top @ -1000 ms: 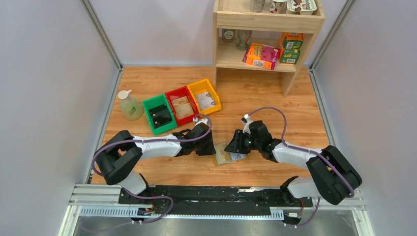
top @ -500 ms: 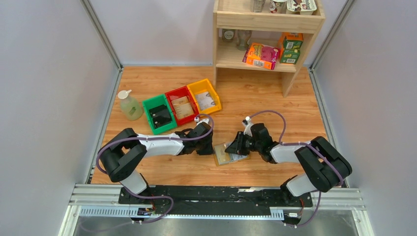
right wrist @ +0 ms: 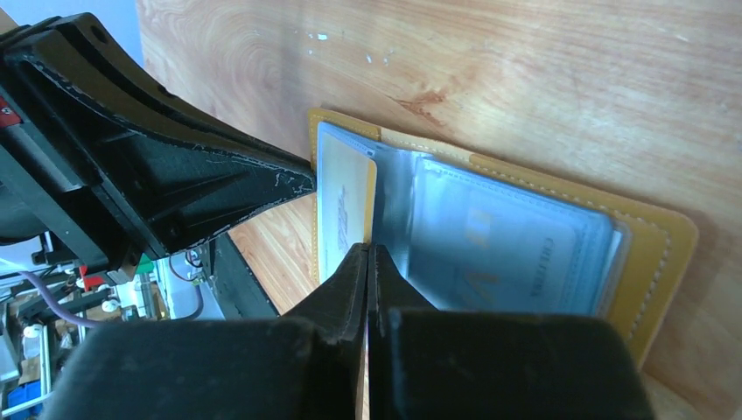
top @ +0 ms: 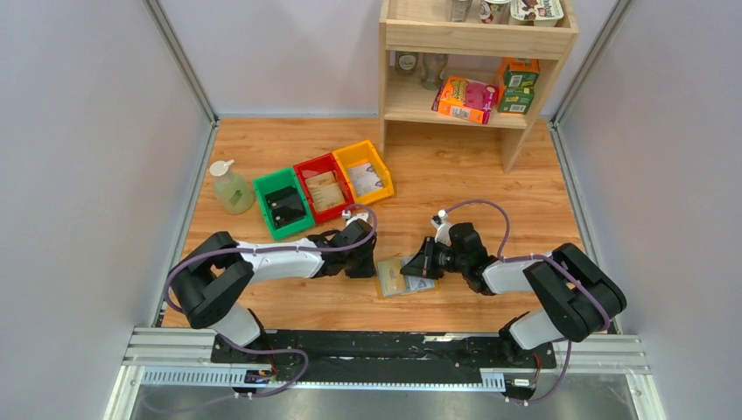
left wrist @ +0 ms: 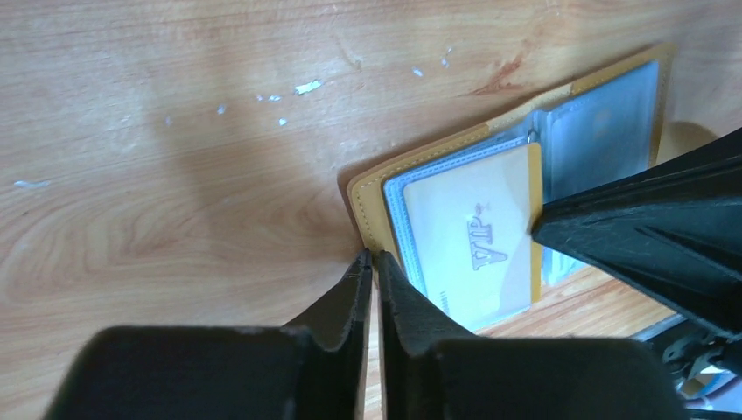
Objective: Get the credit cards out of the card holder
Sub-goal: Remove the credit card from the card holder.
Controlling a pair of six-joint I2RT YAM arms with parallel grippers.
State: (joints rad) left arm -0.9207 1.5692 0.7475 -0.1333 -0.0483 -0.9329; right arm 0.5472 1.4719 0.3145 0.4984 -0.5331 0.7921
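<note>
The mustard-yellow card holder (top: pixel 389 283) (left wrist: pixel 366 190) (right wrist: pixel 652 245) lies open on the wooden table between my arms. A pale credit card (left wrist: pixel 468 241) (right wrist: pixel 343 203) marked VIP sits in its clear sleeve, and a second card (right wrist: pixel 516 254) shows through the sleeves beside it. My left gripper (top: pixel 372 265) (left wrist: pixel 374 256) is shut, its tips touching the holder's outer edge. My right gripper (top: pixel 408 269) (right wrist: pixel 368 248) is shut too, tips at the VIP card's inner edge. Whether they pinch that card I cannot tell.
Green (top: pixel 282 206), red (top: pixel 323 188) and yellow (top: pixel 366 171) bins stand in a row behind the left arm, with a soap bottle (top: pixel 230 188) to their left. A wooden shelf (top: pixel 472 37) holding boxes and jars stands at the back right.
Both grippers have gone from partly open to shut. The right gripper and the holder have hardly moved.
</note>
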